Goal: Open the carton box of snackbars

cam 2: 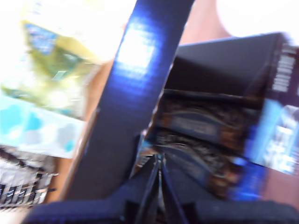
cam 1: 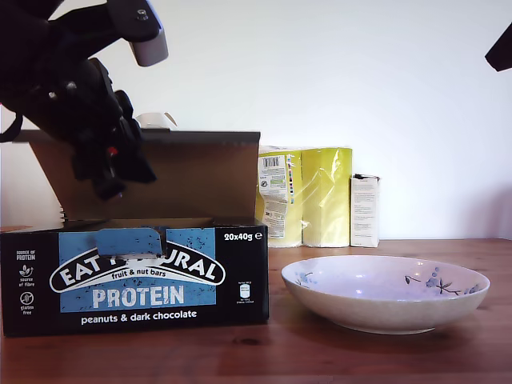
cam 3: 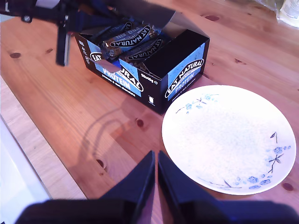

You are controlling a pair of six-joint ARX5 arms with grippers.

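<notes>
Cardboard, stiff yet light: the carton box (cam 1: 136, 276), lower left of the exterior view, lid raised; my first hand (cam 2: 159, 175) looks pressed together by the lid edge, my second hand (cam 3: 155, 175) pressed together, empty.

Domestic setting, likely home dining or kitchen area. Evidence: knotty wooden table (cam 1: 384, 352); ceramic bowl (cam 1: 385, 293) with blue floral pattern; yellow-wrapped paper roll pack (cam 1: 304, 196) against plain white wall (cam 1: 360, 72); small white carton (cam 1: 365, 210) beside it; retail snack-bar box (cam 1: 134, 276) on tabletop. Household goods, no lab or workshop fittings visible.
</notes>
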